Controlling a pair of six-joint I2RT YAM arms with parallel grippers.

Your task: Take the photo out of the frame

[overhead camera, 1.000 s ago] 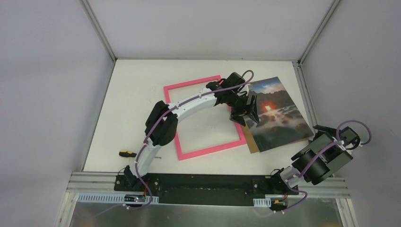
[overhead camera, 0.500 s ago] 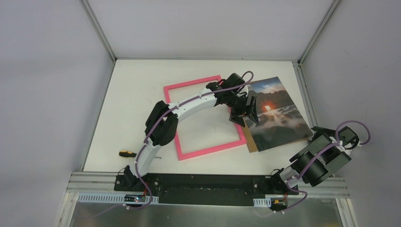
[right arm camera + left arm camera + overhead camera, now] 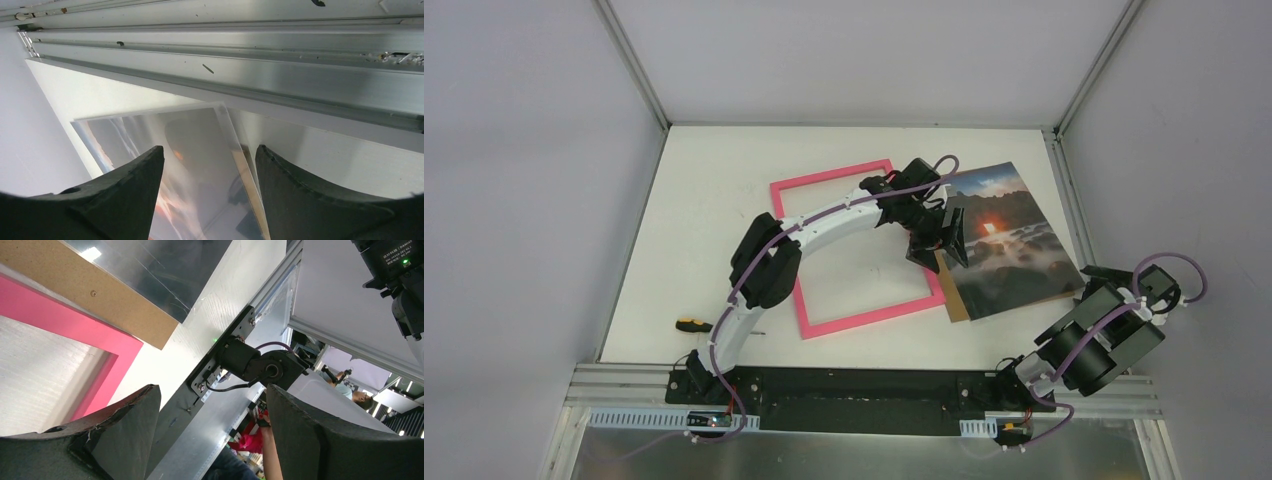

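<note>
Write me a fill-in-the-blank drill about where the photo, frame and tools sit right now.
1. In the top view, the photo lies outside the frame, on its ___ side.
2. The left gripper, over the photo's left edge, has its jaws ___.
3. The screwdriver, far left in the top view, has an ___ handle.

Missing words: right; open; orange.

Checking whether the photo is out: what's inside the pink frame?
Only bare white table shows inside the frame. The left arm crosses over the opening's upper part, so what lies beneath it is unseen. The photo lies outside, by the frame's right rail.
</note>
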